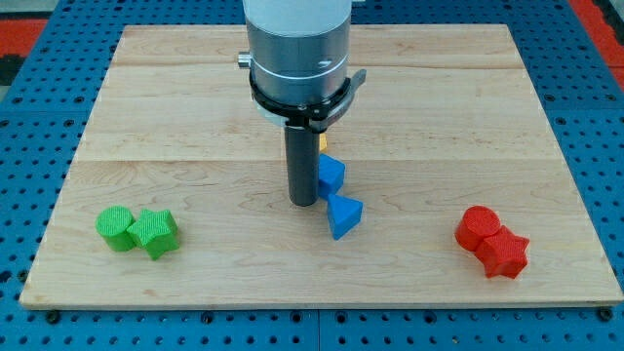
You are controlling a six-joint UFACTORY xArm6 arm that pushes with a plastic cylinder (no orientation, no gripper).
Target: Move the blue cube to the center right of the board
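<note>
My tip [301,201] rests on the wooden board [195,107] near its middle. A blue cube [331,175] sits touching the rod's right side, just above tip level. A second blue block, wedge-shaped [343,215], lies just below and right of the tip, touching the cube's lower corner. A small bit of a yellow block [323,142] peeks out behind the rod, mostly hidden by the arm.
Two green blocks, a cylinder [117,228] and a star-shaped one [155,233], sit together at the bottom left. Two red blocks [479,227], [504,254] sit together at the bottom right. A blue pegboard [39,88] surrounds the board.
</note>
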